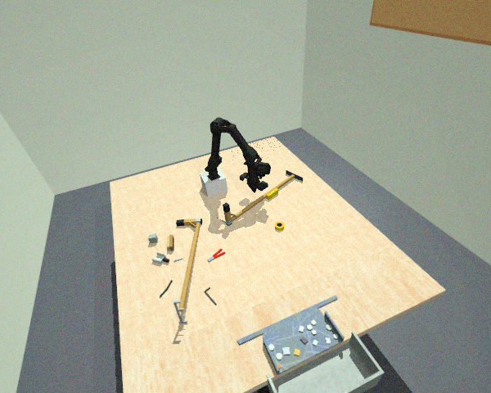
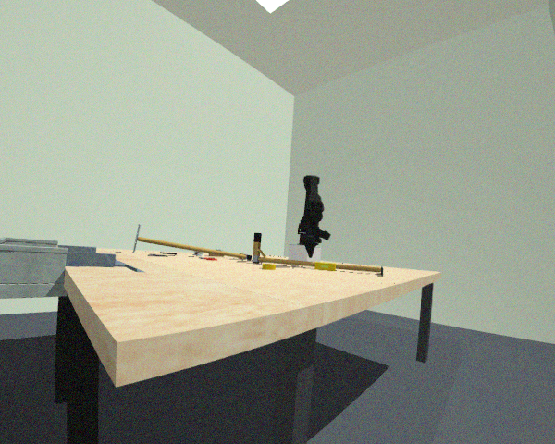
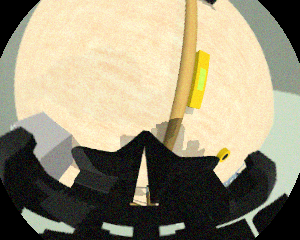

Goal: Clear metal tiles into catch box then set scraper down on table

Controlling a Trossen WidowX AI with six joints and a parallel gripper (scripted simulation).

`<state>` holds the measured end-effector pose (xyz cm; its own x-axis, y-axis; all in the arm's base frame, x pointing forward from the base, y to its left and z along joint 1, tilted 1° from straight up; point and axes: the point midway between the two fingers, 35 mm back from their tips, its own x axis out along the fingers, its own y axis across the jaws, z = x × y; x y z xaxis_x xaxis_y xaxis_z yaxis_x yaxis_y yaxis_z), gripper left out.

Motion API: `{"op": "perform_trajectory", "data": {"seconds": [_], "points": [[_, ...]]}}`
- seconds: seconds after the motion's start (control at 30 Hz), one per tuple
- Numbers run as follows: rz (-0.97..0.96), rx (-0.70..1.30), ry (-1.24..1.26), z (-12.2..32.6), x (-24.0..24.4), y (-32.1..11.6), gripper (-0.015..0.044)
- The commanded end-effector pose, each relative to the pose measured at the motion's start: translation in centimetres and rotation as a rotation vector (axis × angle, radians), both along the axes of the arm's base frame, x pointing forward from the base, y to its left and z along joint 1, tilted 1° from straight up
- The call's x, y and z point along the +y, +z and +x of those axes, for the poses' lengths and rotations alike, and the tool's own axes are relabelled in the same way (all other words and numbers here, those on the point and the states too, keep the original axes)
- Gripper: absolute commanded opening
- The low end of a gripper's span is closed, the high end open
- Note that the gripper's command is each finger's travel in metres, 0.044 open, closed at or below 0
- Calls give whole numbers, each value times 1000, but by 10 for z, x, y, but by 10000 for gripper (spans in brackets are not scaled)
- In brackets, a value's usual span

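My gripper [image 1: 254, 189] [image 2: 310, 255] [image 3: 145, 134] is shut and empty, above the table beside a long wooden-handled tool [image 1: 281, 184] [image 2: 359, 268] [image 3: 190, 30]. That tool has a flat dark blade at its far end and an upright black-tipped grip at the other; it looks like the scraper. A second long tool [image 1: 191, 262] [image 2: 187, 246] with a grey metal head lies at the left, its head end raised. The steel bench plate [image 1: 286, 328] bears several white tiles, plus yellow, dark and orange ones. The catch box [image 1: 367, 357] [image 2: 27, 267] adjoins its far end.
A yellow level [image 1: 272, 193] [image 2: 325, 265] [image 3: 202, 79] lies against the blade tool's handle. A yellow tape roll [image 1: 279, 228] [image 2: 268, 266], red-handled pliers [image 1: 216, 254], a hex key [image 1: 212, 297] and a wooden block [image 1: 170, 242] lie about. A grey strip [image 1: 250, 337] crosses the plate's near edge.
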<state>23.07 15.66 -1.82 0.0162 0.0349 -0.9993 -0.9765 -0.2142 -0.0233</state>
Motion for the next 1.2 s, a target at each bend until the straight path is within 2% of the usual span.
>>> {"op": "perform_trajectory", "data": {"seconds": [0.0,0.37,1.17], "points": [[-3,9,-7,-5,-2,-12,0],[-3,9,-11,-11,-5,-37,0],[-3,8,-11,10,1,-35,0]]}}
